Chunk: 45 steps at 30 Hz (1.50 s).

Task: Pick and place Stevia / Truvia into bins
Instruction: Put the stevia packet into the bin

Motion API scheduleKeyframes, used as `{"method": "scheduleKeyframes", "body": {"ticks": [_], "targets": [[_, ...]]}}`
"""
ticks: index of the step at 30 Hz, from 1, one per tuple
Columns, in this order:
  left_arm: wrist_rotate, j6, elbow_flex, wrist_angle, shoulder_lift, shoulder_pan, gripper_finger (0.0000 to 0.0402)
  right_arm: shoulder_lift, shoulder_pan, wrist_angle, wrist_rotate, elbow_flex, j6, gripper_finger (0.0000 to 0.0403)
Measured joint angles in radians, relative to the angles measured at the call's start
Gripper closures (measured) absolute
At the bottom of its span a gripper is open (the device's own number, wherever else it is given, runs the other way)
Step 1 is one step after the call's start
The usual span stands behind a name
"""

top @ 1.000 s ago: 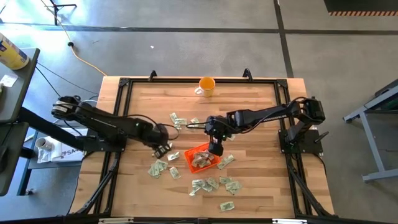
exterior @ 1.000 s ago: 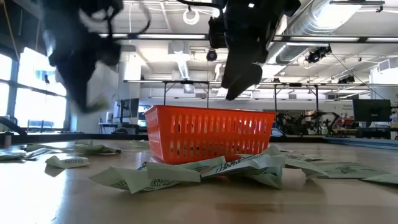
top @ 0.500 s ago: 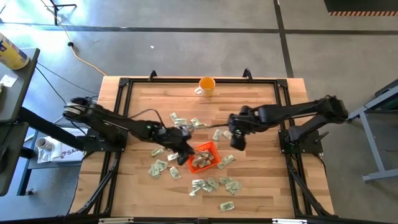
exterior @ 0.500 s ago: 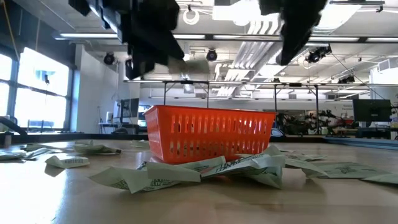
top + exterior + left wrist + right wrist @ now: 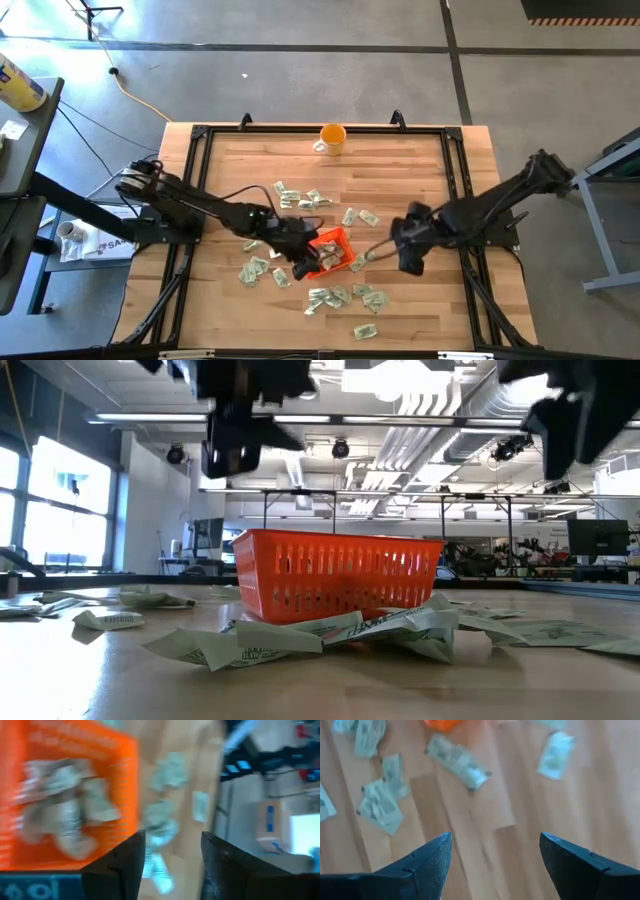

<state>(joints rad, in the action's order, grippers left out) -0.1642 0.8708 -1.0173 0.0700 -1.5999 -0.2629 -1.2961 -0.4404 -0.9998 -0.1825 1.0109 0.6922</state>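
The left gripper (image 5: 303, 262) hangs over the left edge of the orange tray (image 5: 338, 238), its fingers (image 5: 116, 870) parted with nothing between them in the left wrist view; we judge this a drop into the tray. The tray sits mid-table, already holding a heap of pale green-and-white sachets (image 5: 70, 815); more sachets (image 5: 345, 296) lie loose on the wood around it, some near the front edge, some toward the orange mug (image 5: 332, 137) at the back. To do this step well, we would keep the open fingers inside the tray's walls until a sachet has surely fallen, since paper this light can cling to a pad or catch on the rim; then lift straight up, so the shallow tray is not nudged. The right gripper (image 5: 410, 258) hovers right of the tray, jaws wide and empty above bare wood and scattered packets (image 5: 457, 761); we would bring it down flat over one separate packet, not an overlapping pair, and keep both arms from crossing at the tray.
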Motion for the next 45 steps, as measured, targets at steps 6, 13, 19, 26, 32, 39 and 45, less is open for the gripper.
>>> {"method": "scheduleKeyframes", "body": {"ticks": [6,13,19,26,32,39,45], "targets": [[-0.008,0.023,-0.047,0.124,0.042,-0.074,0.0182,-0.001,-0.026,0.423,0.001,-0.212,-0.065,0.0111],[0.082,0.12,-0.049,0.144,0.119,-0.173,0.0192,-0.053,0.05,0.777,-0.016,-0.364,-0.316,0.0111],[0.138,0.13,-0.049,0.147,0.197,-0.216,0.0192,-0.168,0.107,0.805,0.023,-0.372,-0.484,0.0111],[0.147,0.125,-0.049,0.161,0.266,-0.215,0.0192,-0.277,0.12,0.853,0.077,-0.368,-0.543,0.0111],[0.182,0.105,-0.048,0.264,0.303,-0.215,0.0192,-0.305,0.125,0.888,0.107,-0.367,-0.535,0.0129],[0.219,0.104,-0.047,0.35,0.307,-0.215,0.0192,-0.306,0.193,0.882,0.191,-0.368,-0.536,0.0225],[0.212,0.106,-0.048,0.358,0.307,-0.215,0.0192,-0.308,0.266,0.872,0.242,-0.368,-0.513,0.0295]]}}
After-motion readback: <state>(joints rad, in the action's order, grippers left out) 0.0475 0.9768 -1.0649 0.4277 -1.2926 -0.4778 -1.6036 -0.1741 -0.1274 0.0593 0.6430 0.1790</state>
